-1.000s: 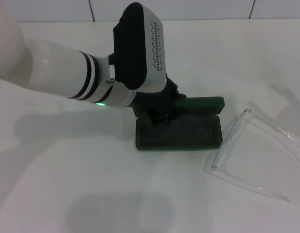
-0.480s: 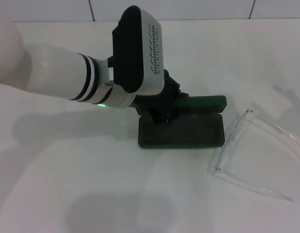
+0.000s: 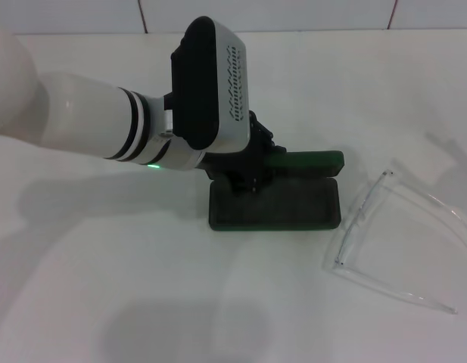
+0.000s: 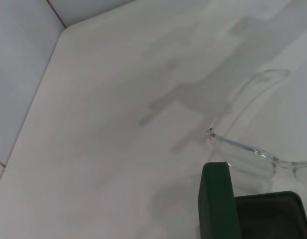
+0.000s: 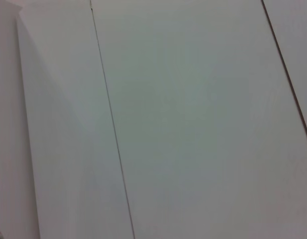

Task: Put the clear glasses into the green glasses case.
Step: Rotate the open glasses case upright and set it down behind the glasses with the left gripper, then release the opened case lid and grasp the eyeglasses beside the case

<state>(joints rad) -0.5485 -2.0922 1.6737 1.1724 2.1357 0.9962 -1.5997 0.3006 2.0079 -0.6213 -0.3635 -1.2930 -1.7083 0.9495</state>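
Case [image 3: 275, 203] is open on the counter [image 3: 142, 302]; left gripper [image 3: 252, 172] at its lid, closed on it. Glasses [image 3: 392, 242] lie just beside the case, not yet in. Right arm out of view.

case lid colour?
Dark green; the green glasses case lid shows best in the head view.

Left gripper [image 3: 250, 168] low — arm outstretched
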